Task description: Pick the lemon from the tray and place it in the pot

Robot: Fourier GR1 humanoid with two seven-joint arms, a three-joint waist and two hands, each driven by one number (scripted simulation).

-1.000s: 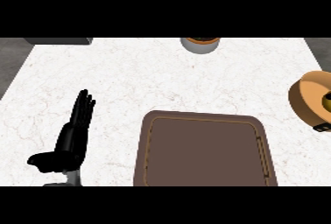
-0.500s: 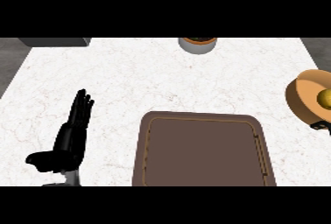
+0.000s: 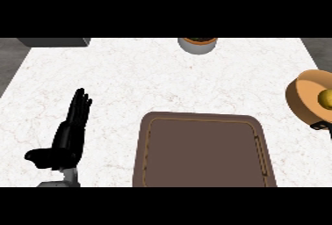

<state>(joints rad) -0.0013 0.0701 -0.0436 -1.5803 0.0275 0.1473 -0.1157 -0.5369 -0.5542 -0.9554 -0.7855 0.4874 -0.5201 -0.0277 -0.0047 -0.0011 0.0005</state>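
The left hand [image 3: 66,134] rests at the view's left on the white marbled bench [image 3: 162,88]. It is open, with its fingers straight and pointing up the view, and it holds nothing.

To its right lies the brown rectangular tray with a raised rim [image 3: 204,154]. Nothing shows on it, so the pick appears to be done. Farther back, at the bench's far edge, stands a small grey round container with an orange rim [image 3: 198,45], which has no part in this.

At the far right, cut by the view's edge, is the round tan-orange pot [image 3: 299,94]. The yellow lemon [image 3: 326,99] shows within the pot's outline. I cannot tell whether it sits inside or is held just above. A small dark shape [image 3: 320,126] touches the pot's lower rim. It may be a handle or a bit of the right hand, and that hand's state cannot be told.

By my judgement the task is nearly complete. At most, the release and drawing the hand away are left.
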